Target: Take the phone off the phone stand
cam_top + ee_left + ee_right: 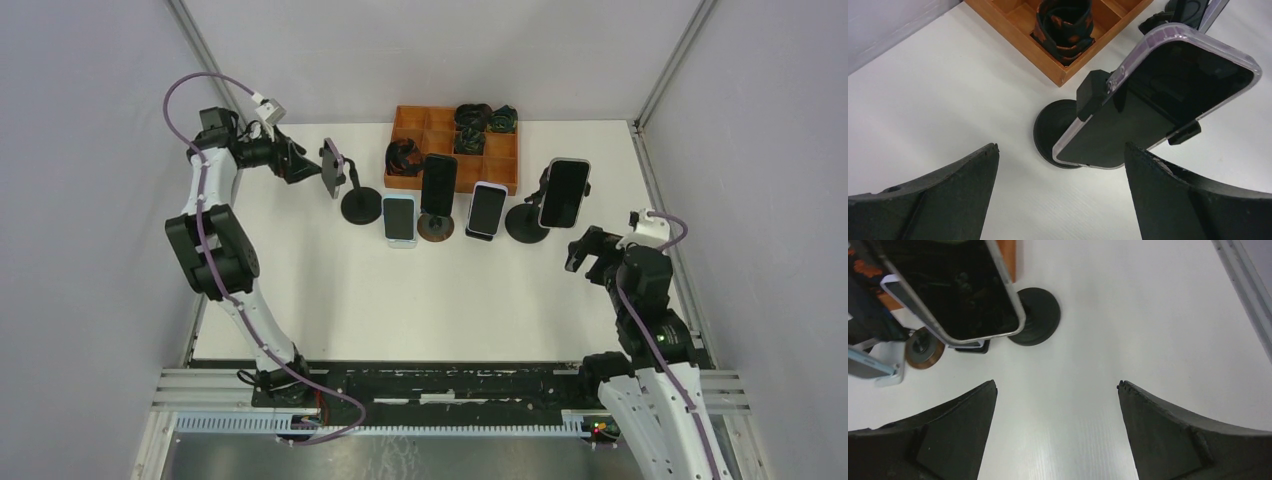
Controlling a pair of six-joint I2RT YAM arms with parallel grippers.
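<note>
The left arm (205,215) reaches across the far left of the white desk (400,300). Its jaws are spread wide and hold nothing. They point at the leftmost phone (331,165) in a row of five. In the left wrist view this phone (1158,100) has a dark screen and a clear, faintly purple case. It sits tilted in a black phone stand (1048,125), with black clamp blocks (1093,92) gripping its two long edges. The phone lies ahead of the two dark fingers (948,195), mostly to the right of the gap between them but clear of both.

The stand's round base (361,205) rests on the desk just beside the near left corner of an orange wooden tray (408,120). The tray's nearest compartment holds a coiled black strap (1065,30).

The right arm (650,320) sits at the right side of the desk. Its jaws are likewise spread and empty, near the rightmost phone (564,192) but apart from it. In the right wrist view that phone (958,295) stands on a black stand with a round base (1035,315). The base is ahead of the jaws and to their left.

Between the two end phones stand three more: one in a pale holder (399,218), one on a wooden disc base (436,230), and one on a small black holder (487,208).
</note>
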